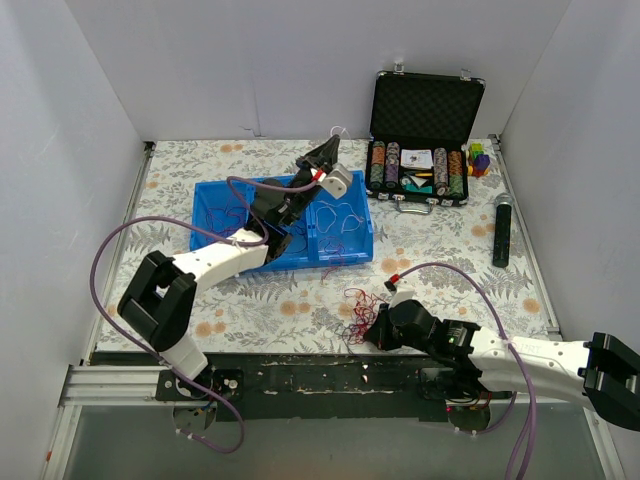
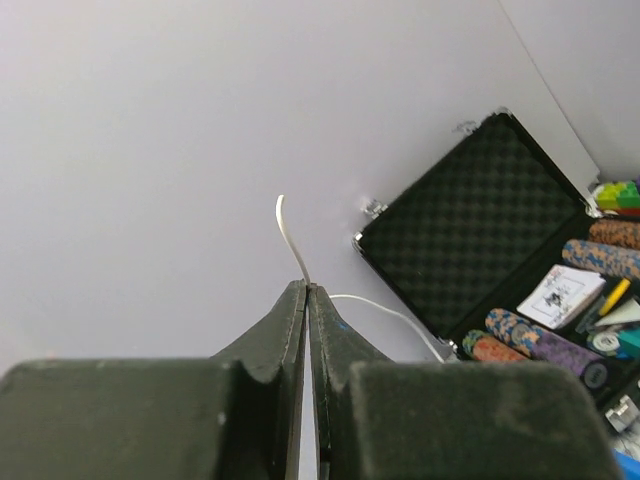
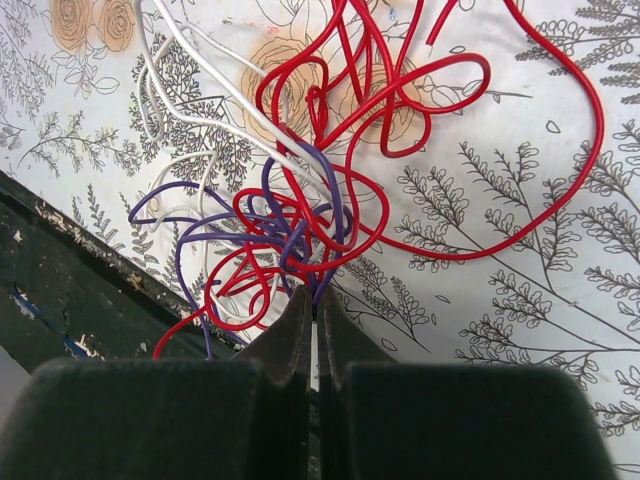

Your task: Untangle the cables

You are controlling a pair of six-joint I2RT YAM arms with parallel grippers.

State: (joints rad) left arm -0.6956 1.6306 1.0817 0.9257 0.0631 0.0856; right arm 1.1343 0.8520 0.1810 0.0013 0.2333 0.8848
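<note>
The right gripper (image 3: 314,298), at five o'clock, pinches several knotted red, purple and white thin wires (image 3: 290,230), so pulling may tighten them; the left gripper (image 2: 308,290) barely pinches a thin white wire (image 2: 292,240), which may slip.

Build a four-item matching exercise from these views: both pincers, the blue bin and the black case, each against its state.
Things
1. left pincer
2. right pincer
3. blue bin
4. black case

States
A. lid open, chips inside
B. shut on a cable knot of red, purple and white
C. loose cables lying inside
D. shut on one white cable

Pairs: 1-D, 2-B, 3-C, 4-A
</note>
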